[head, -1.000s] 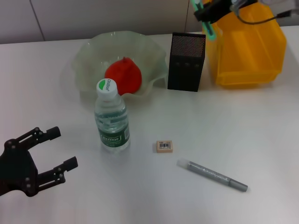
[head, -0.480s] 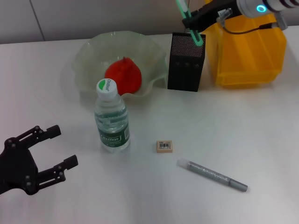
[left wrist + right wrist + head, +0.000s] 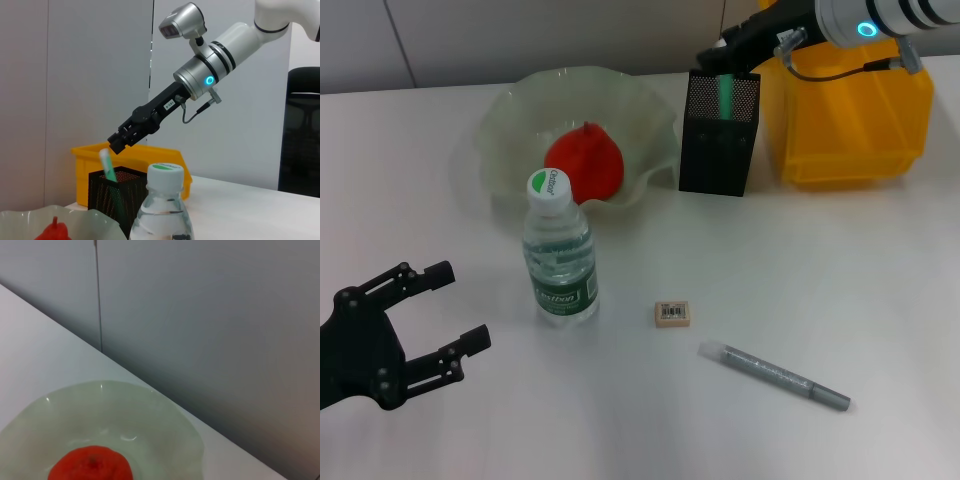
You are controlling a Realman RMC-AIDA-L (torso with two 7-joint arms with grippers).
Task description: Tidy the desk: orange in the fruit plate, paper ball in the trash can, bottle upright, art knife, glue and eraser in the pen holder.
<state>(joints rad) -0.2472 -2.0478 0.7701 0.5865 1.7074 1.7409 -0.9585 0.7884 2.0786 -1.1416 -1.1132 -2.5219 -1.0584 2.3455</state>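
- Sitting at the back right, the yellow plastic bin (image 3: 855,105) is serving as the trash can; whether the paper ball is inside I cannot tell.
- Reaching in over it, the right gripper (image 3: 725,58) is hovering just above the black mesh pen holder (image 3: 720,135). Whether its fingers are spread or pressed together, I cannot tell.
- Holding the orange (image 3: 584,163), the wavy translucent fruit plate (image 3: 640,110) is looking finished.
- Waiting low at the near left, the left gripper (image 3: 445,310) is hanging with its black fingers spread wide, gripping nothing.
- Standing upright beside it, the clear water bottle with the green-and-white cap (image 3: 558,250) is done too.
- Dropping in now: the green art knife (image 3: 725,98), swinging in the air above the holder a moment ago, is showing through the mesh, leaning inside with its top poking out. That is one holder item delivered.
- Lying near the front, the grey glue pen (image 3: 775,375) is awaiting pickup, probably next.
- Resting just behind it, the small tan eraser (image 3: 672,313) is untouched.
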